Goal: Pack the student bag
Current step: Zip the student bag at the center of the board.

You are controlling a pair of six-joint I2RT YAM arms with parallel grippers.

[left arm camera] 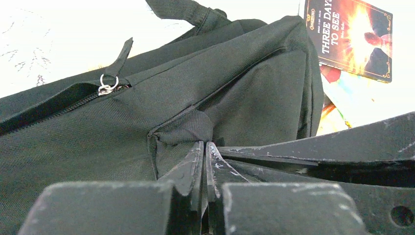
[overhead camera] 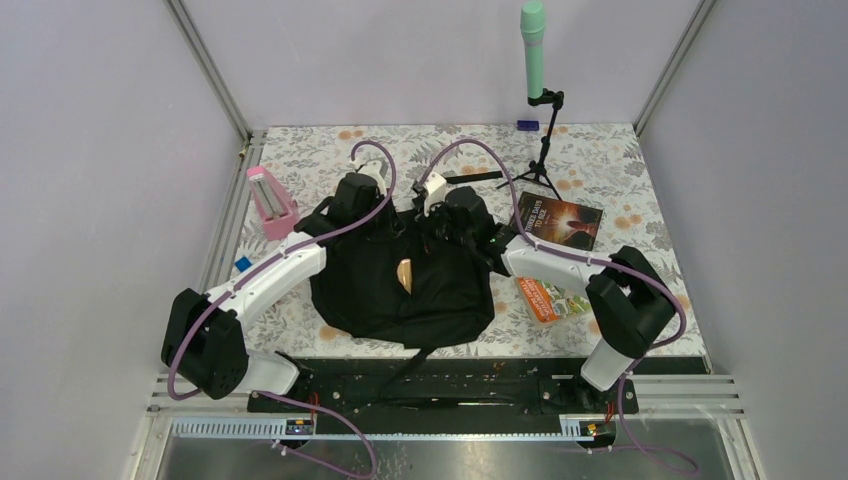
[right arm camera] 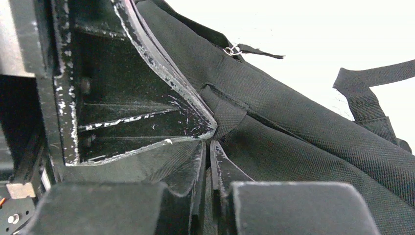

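The student bag (overhead camera: 400,285) is a large black backpack lying flat mid-table between the two arms. Both grippers meet at its far edge. In the left wrist view my left gripper (left arm camera: 204,143) is shut on a fold of the bag's black fabric, below a zip pull (left arm camera: 105,88). A finger of the right gripper crosses at the right of that view. My right gripper (right arm camera: 208,143) is shut on a strip of the same fabric right beside it, with the left gripper's finger (right arm camera: 147,105) above. A webbing strap (right arm camera: 364,93) trails off to the right.
A dark book (overhead camera: 560,220) lies right of the bag, an orange and green booklet (overhead camera: 550,297) nearer the right arm. A pink object (overhead camera: 268,200) stands at the left, a small blue piece (overhead camera: 243,264) near it. A green microphone on a tripod (overhead camera: 534,50) stands at the back.
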